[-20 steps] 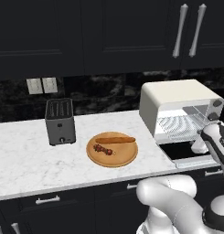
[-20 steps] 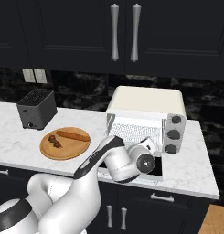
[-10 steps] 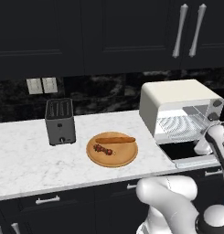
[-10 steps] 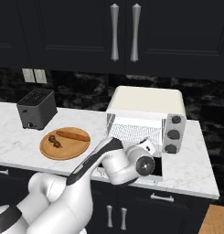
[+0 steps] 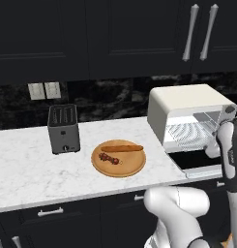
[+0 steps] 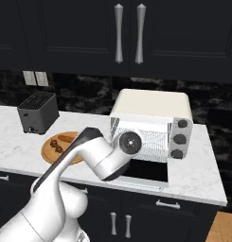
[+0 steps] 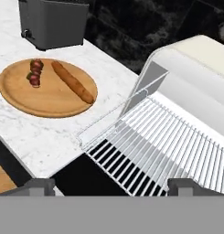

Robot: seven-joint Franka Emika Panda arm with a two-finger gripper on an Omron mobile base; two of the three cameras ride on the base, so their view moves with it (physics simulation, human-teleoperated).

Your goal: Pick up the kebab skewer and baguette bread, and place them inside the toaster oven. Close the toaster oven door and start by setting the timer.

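1. Fingers [image 7: 39,186] stand wide apart with nothing between them; just two dark tips show, at 7 and 5 o'clock of the hand view.
2. One toaster oven [image 5: 190,116] stands at 3 o'clock on the worktop [image 5: 23,169], its door [image 5: 197,162] folded down flat and partly cut off behind the arm.
3. One wire rack [image 7: 168,141] juts from the oven mouth; its far end runs out of frame.
4. One round wooden board [image 7: 22,98] lies at 9 o'clock of the oven.
5. One baguette bread [image 7: 72,82] rests on the board.
6. One kebab skewer [image 7: 34,72] lies beside it at 9 o'clock; its stick is hard to make out.
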